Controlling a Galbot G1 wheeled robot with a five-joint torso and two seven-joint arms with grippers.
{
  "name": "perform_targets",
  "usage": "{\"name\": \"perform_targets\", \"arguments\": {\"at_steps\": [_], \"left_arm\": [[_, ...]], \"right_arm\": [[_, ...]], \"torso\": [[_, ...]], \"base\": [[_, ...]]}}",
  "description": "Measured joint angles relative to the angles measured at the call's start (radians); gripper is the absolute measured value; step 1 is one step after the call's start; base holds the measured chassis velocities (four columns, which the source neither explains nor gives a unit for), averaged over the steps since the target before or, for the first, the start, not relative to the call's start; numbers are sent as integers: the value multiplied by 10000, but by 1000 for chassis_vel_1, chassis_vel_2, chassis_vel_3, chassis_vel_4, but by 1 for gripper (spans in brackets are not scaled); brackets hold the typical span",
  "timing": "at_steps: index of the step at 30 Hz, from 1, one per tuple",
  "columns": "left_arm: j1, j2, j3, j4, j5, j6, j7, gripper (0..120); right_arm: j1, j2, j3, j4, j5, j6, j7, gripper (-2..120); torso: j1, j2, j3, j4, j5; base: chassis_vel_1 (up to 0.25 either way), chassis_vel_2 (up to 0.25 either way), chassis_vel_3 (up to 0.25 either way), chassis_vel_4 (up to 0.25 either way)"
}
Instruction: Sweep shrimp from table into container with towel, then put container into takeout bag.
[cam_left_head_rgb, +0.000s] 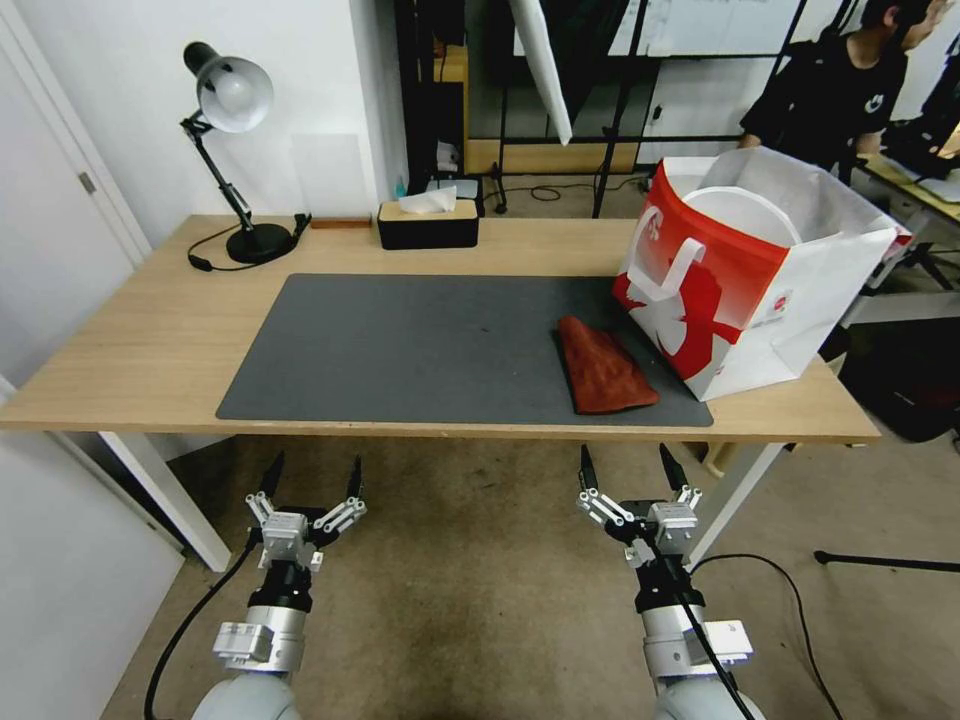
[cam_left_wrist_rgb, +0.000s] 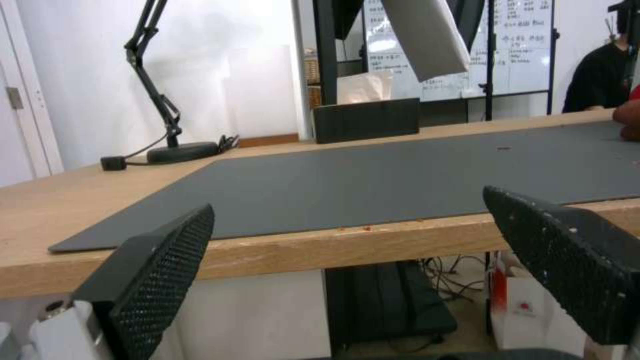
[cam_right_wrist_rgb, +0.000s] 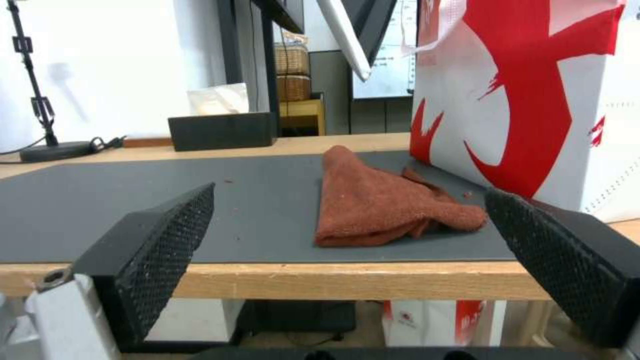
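The rust-red towel (cam_left_head_rgb: 603, 368) (cam_right_wrist_rgb: 380, 205) lies crumpled on the right part of the dark grey mat (cam_left_head_rgb: 400, 345) on the table (cam_left_head_rgb: 140, 330). Just right of it stands the red-and-white takeout bag (cam_left_head_rgb: 720, 290) (cam_right_wrist_rgb: 533, 95), open at the top, with the round white container (cam_left_head_rgb: 742, 215) inside it. The shrimp are out of view; a few tiny orange specks (cam_left_wrist_rgb: 363, 228) sit on the table's front edge. My left gripper (cam_left_head_rgb: 315, 465) (cam_left_wrist_rgb: 348, 202) and right gripper (cam_left_head_rgb: 625, 455) (cam_right_wrist_rgb: 350, 190) hang open and empty in front of the front edge, the right one facing the towel.
A black desk lamp (cam_left_head_rgb: 235, 150) stands at the table's back left and a black tissue box (cam_left_head_rgb: 428, 222) at the back middle. White table legs (cam_left_head_rgb: 170, 495) flank both arms. A black cable (cam_left_head_rgb: 790, 590) runs over the carpet at the right.
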Motion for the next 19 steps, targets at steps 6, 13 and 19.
{"name": "perform_targets", "arguments": {"at_steps": [6,13,19], "left_arm": [[-19,4,15,1,-8,14,-1,100],[-28,9,22,5,-17,26,-3,100],[-32,12,26,5,-20,32,-6,100]], "right_arm": [[-1,0,0,0,0,0,-1,100],[-1,0,0,0,-1,0,-2,100],[-1,0,0,0,-3,1,-1,100]], "torso": [[0,0,1,0,0],[0,0,1,0,0],[1,0,0,0,0]], "base": [[0,0,0,0],[0,0,0,0],[0,0,0,0]]}}
